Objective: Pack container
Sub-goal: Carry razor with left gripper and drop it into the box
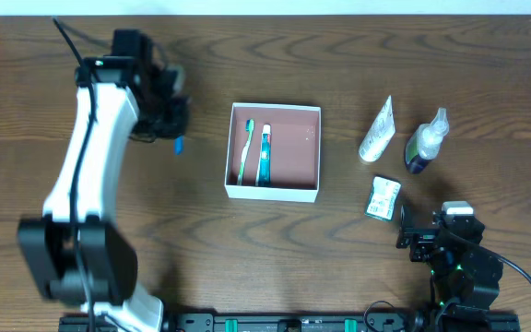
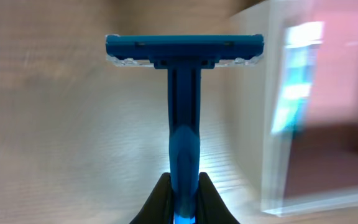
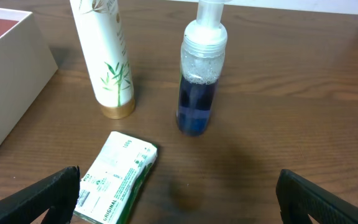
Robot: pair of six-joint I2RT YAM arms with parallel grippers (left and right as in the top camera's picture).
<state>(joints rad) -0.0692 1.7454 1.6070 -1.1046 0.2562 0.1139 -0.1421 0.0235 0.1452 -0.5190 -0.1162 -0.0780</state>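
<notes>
Small print shows on the green-and-white packet (image 3: 117, 177); the white tube (image 3: 107, 56) bears only printed bamboo leaves. Midway along the wooden surface (image 1: 339, 55), the white-walled container (image 1: 273, 193) holds a toothbrush (image 1: 245, 152) and a teal toothpaste tube (image 1: 264, 155) side by side. Left of it and apart, the left jaws pinch a blue razor (image 2: 184, 93) by its handle. The right jaws stand spread, well right of the container, facing the white tube, a pump bottle (image 3: 199, 81) of blue liquid and the packet.

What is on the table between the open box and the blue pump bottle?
The white tube, seen in the overhead view, between the container and the pump bottle.
</notes>
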